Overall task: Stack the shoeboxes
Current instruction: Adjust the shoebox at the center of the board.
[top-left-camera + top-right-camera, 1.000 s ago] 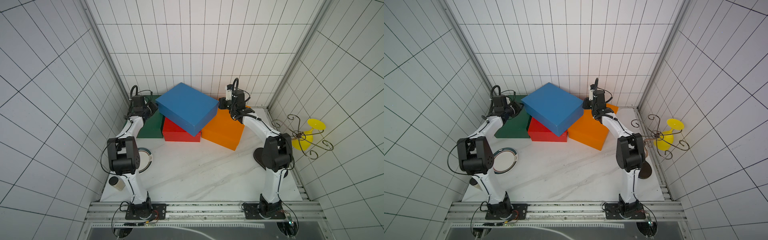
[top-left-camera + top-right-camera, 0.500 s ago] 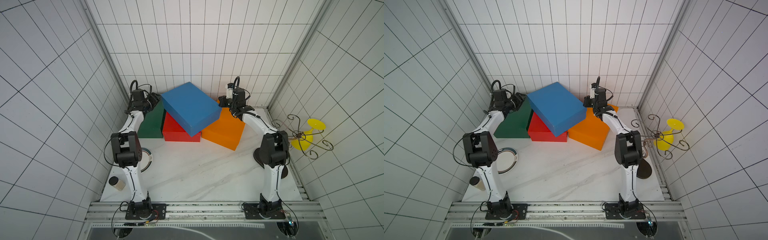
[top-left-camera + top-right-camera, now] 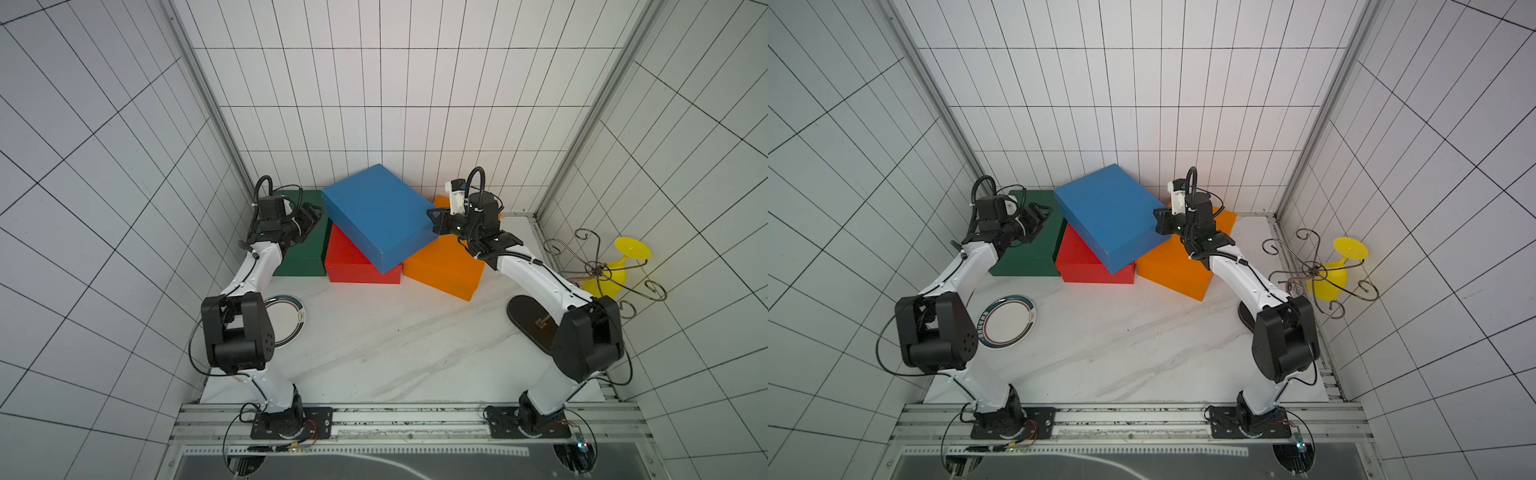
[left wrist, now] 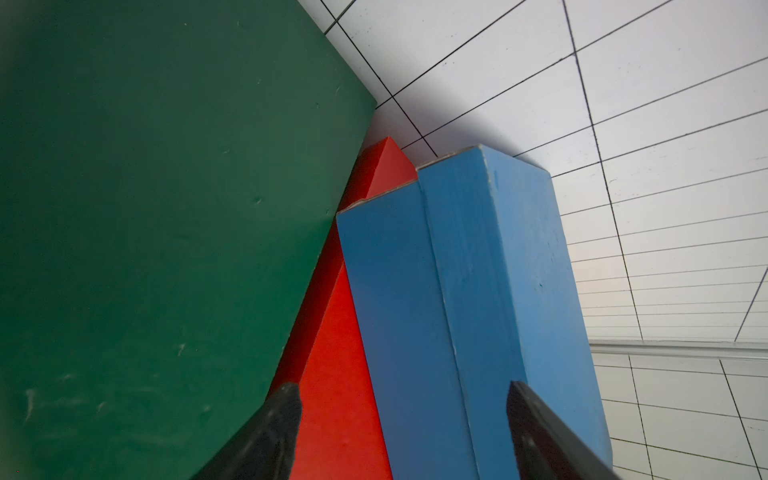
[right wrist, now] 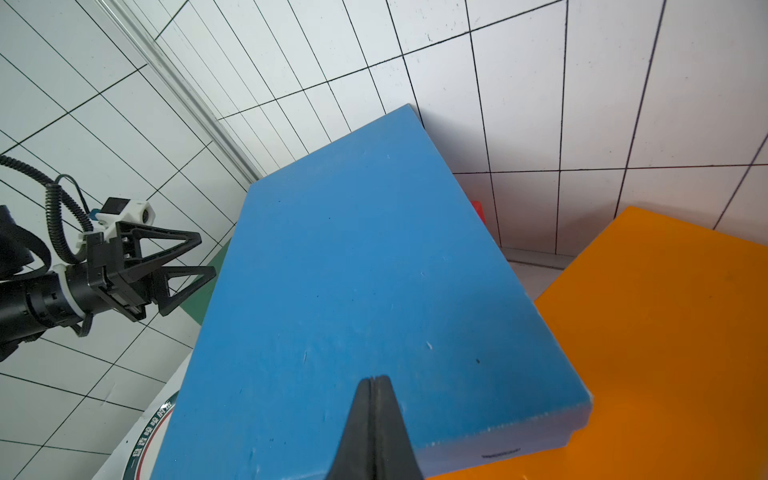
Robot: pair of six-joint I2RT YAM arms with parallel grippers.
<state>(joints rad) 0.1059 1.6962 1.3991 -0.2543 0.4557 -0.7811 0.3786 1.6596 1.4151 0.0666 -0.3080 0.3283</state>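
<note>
The blue shoebox (image 3: 376,212) (image 3: 1106,212) lies skewed on top of the red shoebox (image 3: 353,262) (image 3: 1084,257), and one corner overhangs the orange shoebox (image 3: 444,266) (image 3: 1175,266). The dark green shoebox (image 3: 305,253) (image 3: 1025,257) stands to the left of the red one. My left gripper (image 3: 316,214) (image 4: 401,388) is open above the green box. Its fingers point at the blue box's (image 4: 457,311) left end and hold nothing. My right gripper (image 3: 430,212) (image 5: 376,380) is shut and empty, with its tips over the blue lid's (image 5: 353,291) right edge.
A round plate (image 3: 286,320) (image 3: 1009,320) lies on the table by the left arm's elbow. A wire stand (image 3: 598,270) with a yellow goblet (image 3: 615,266) is at the right wall. Its black base disc (image 3: 528,320) lies under the right arm. Tiled walls close in the back and both sides.
My left gripper has opened. The blue box has shifted slightly to the right. My right gripper has stayed shut.
</note>
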